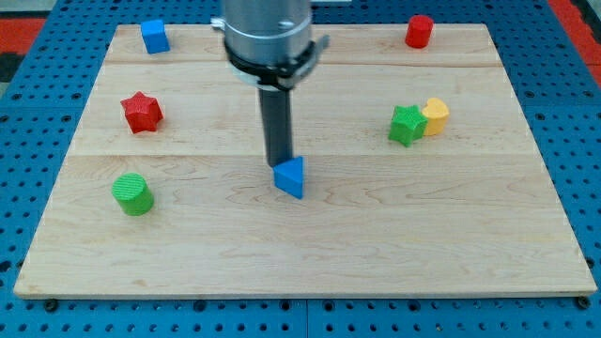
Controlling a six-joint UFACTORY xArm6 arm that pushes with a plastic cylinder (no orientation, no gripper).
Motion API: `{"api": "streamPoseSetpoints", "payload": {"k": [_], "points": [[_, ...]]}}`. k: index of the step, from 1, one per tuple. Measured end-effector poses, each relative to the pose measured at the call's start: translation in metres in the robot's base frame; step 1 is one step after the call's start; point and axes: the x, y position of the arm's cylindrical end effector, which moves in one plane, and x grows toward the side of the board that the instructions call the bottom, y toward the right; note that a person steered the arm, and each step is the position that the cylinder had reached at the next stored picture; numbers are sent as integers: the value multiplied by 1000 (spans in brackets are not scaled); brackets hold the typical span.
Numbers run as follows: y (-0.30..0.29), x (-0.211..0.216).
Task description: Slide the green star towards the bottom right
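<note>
The green star-shaped block (407, 124) sits on the pale wooden board (310, 253) toward the view's right, about mid-height, its right side touching a yellow block (435, 115) of rounded, unclear shape. The star is squat, with no clear long axis; one point seems to face the view's top, though the small size makes that uncertain.

My tip (278, 165), the lower end of the dark straight rod, rests near the board's middle, right against the top-left edge of a blue triangular block (291, 176), well apart from the star. The arm carries no pincer, only the rod, and it holds nothing.

Elsewhere lie a red star-shaped block (142, 112) and a green cylinder (132, 193) at the left, a blue cube (155, 36) at top left, and a red cylinder-like block (419, 30) at top right.
</note>
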Motion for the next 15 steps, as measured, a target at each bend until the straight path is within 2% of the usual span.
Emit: {"api": "streamPoseSetpoints", "payload": {"k": [1,2,3,4,5,6,7,8,9,10,11,14,15], "points": [[26,-7],[42,22],[34,41],[95,-19],[90,-76],[46,-96],[142,-132],[142,-106],[108,-77],[114,-63],[115,-102],[178,-5],[147,10]]}}
